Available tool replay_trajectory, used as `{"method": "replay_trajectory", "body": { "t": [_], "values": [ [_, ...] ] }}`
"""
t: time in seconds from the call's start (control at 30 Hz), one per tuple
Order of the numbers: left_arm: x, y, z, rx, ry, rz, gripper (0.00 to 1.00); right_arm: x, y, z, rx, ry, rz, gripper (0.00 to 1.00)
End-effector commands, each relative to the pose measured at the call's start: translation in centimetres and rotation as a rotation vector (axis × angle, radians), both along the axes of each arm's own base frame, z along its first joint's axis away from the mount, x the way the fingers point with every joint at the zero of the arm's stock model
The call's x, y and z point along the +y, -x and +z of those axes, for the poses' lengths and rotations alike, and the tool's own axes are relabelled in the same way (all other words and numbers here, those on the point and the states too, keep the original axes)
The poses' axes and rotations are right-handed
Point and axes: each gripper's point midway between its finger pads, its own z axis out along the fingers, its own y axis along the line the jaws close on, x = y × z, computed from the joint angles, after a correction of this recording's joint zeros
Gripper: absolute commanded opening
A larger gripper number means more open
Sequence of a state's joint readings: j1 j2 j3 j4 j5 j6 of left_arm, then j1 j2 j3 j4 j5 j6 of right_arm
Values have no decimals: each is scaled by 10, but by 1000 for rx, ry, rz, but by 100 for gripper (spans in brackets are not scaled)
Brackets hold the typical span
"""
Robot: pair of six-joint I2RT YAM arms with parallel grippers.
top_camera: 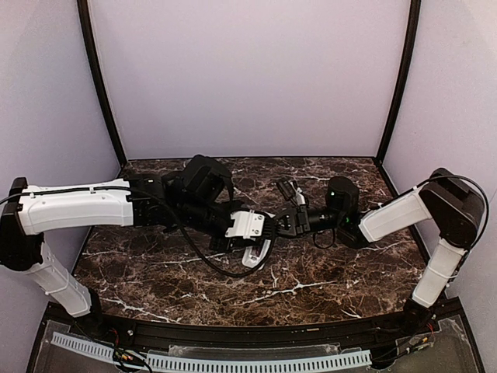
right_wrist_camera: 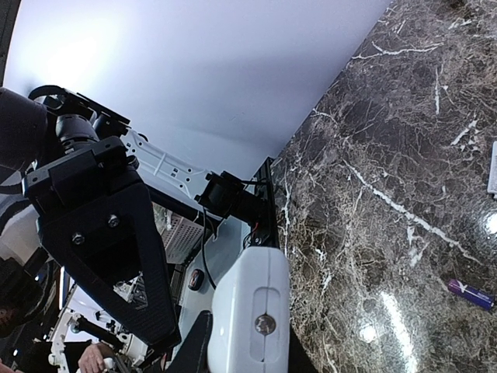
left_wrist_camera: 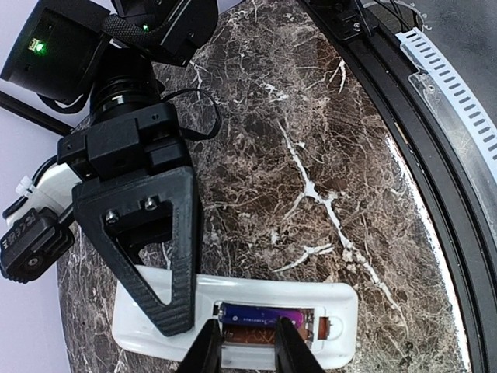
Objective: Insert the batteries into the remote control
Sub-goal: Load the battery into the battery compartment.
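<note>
The white remote control [left_wrist_camera: 256, 291] is held up above the marble, its battery bay open. One bluish-purple battery [left_wrist_camera: 260, 315] sits in the bay's far slot. The near slot shows bare brownish metal. My left gripper [left_wrist_camera: 246, 343] hovers over that near slot, open by a narrow gap with nothing between its tips. My right gripper [right_wrist_camera: 247, 353] is shut on one end of the remote [right_wrist_camera: 252, 307]; one of its black fingers [left_wrist_camera: 155, 256] crosses the remote's left part. A second battery [right_wrist_camera: 470, 294] lies loose on the table. From above, both grippers meet over the remote [top_camera: 256, 255] mid-table.
The marble table [top_camera: 311, 287] has a black front rail [left_wrist_camera: 435, 132] with a white slotted strip beyond it. A small white piece [right_wrist_camera: 493, 167] shows at the right edge of the right wrist view. Plain walls enclose the back and sides.
</note>
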State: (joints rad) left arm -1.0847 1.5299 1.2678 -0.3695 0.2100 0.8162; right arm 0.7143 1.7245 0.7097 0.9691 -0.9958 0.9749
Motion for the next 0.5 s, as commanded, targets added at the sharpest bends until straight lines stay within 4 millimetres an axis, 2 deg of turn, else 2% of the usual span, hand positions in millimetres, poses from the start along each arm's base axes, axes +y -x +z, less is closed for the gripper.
{"method": "replay_trajectory", "body": {
  "t": [0.0, 0.47],
  "values": [
    [1, 1, 0, -8, -24, -15, 23, 7, 2, 2, -26, -2, 23, 0],
    [1, -5, -10, -28, -61, -8, 22, 14, 4, 1, -33, 8, 38, 0]
  ]
}}
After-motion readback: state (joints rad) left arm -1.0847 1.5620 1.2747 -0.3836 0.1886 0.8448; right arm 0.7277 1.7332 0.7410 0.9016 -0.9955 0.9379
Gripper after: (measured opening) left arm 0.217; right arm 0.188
